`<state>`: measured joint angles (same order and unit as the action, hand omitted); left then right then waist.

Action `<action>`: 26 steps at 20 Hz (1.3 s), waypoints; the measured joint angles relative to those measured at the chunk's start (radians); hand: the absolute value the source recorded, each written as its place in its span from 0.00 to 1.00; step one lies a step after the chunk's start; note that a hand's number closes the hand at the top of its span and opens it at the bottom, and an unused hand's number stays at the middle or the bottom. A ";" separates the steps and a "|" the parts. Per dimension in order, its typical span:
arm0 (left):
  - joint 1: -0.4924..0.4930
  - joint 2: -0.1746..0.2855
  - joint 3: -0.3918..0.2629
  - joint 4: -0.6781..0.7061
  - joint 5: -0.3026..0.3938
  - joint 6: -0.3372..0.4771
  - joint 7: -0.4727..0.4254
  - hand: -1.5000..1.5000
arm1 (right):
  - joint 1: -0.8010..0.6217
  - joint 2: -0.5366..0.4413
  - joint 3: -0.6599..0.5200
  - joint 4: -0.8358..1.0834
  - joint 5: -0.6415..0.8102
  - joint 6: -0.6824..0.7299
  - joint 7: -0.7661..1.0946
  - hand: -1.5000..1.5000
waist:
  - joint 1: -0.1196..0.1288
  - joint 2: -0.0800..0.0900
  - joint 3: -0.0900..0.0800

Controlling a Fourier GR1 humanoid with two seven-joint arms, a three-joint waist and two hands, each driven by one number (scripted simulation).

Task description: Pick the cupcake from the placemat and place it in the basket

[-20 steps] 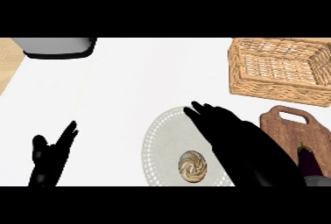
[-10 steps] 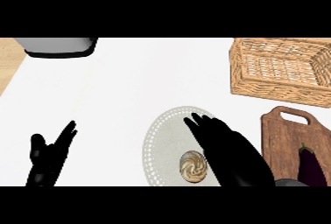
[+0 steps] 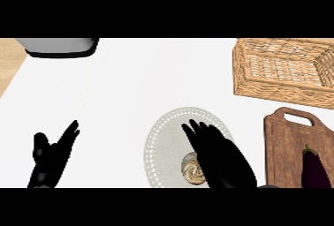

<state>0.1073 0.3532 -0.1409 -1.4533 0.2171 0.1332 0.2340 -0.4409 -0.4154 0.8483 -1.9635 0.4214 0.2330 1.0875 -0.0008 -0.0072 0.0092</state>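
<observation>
Your right hand, fingers straight, hangs over the cupcake on the placemat: grasp not yet made. Next, curl round it.

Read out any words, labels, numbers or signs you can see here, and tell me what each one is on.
None: there is no text to read.
The basket, board, placemat, cupcake, eggplant and grey container all show no words, labels, numbers or signs.
</observation>
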 measured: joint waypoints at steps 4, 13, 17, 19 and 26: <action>-0.009 -0.010 0.006 0.014 -0.010 -0.005 -0.001 0.50 | 0.046 0.014 -0.003 0.024 0.051 -0.006 -0.027 0.00 | -0.001 0.000 0.001; 0.000 -0.034 0.019 0.026 -0.038 -0.016 -0.043 0.50 | 0.097 0.079 -0.021 0.090 0.150 -0.012 -0.076 0.00 | 0.002 -0.001 0.004; 0.007 -0.037 0.023 0.014 -0.043 -0.023 -0.037 0.50 | 0.105 0.127 -0.006 0.163 0.186 -0.009 -0.083 0.00 | 0.004 0.000 0.003; 0.002 -0.042 0.024 0.014 -0.047 -0.021 -0.027 0.50 | 0.104 0.149 -0.004 0.198 0.191 0.001 -0.084 0.00 | 0.004 0.000 0.002; 0.004 -0.054 0.032 0.003 -0.064 -0.018 -0.009 0.50 | 0.143 0.155 -0.024 0.257 0.222 0.021 -0.111 0.00 | 0.003 0.000 0.002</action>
<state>0.1109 0.2996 -0.1087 -1.4503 0.1528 0.1156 0.2246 -0.2978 -0.2603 0.8241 -1.7068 0.6434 0.2541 0.9763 0.0022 -0.0067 0.0112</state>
